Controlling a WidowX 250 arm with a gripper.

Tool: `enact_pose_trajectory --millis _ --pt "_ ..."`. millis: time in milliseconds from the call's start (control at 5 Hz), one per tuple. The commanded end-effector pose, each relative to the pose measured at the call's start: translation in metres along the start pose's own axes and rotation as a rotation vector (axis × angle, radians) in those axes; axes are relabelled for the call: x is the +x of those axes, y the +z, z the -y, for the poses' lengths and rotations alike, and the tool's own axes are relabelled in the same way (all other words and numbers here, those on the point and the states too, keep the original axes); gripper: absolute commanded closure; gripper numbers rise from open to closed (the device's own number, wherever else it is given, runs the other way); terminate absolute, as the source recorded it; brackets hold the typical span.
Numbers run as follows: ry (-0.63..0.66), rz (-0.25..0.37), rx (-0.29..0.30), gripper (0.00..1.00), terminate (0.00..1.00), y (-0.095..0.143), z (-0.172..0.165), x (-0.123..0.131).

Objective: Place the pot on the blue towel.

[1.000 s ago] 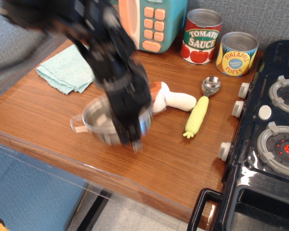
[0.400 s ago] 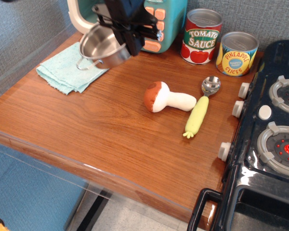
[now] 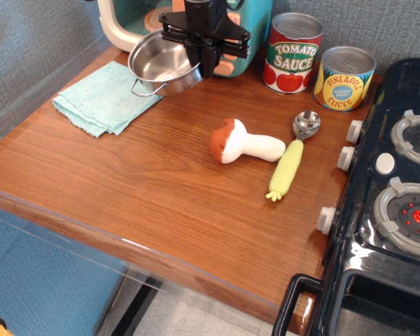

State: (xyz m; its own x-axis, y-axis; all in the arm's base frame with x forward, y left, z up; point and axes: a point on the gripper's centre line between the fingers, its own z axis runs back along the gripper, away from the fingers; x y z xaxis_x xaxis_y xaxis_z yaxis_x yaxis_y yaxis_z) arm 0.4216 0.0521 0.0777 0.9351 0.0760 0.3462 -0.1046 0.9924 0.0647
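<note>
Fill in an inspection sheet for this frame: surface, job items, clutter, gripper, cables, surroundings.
Surface: wooden tabletop, no spills seen.
Job's things: pot tilted at the back, its left part over the corner of the blue towel; it is lifted off the table.
Clutter: toy mushroom, spoon with yellow-green handle, tomato sauce can, pineapple slices can.
Gripper: gripper shut on the pot's right rim.
Cables: nothing seen.
Surroundings: toy stove at right, teal toy appliance behind, grey fabric wall.
</note>
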Motion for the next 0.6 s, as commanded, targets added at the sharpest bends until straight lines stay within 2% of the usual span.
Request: enact_pose_trajectory --millis 0,200,400 --pt "0.147 0.023 0.108 1.00 0.00 0.023 -0.061 -0.006" --pt "0.201 -0.022 0.118 1.00 0.00 0.008 -0.073 -0.004" --pt "0.210 -0.060 0.142 1.00 0.00 0.003 -0.075 -0.002"
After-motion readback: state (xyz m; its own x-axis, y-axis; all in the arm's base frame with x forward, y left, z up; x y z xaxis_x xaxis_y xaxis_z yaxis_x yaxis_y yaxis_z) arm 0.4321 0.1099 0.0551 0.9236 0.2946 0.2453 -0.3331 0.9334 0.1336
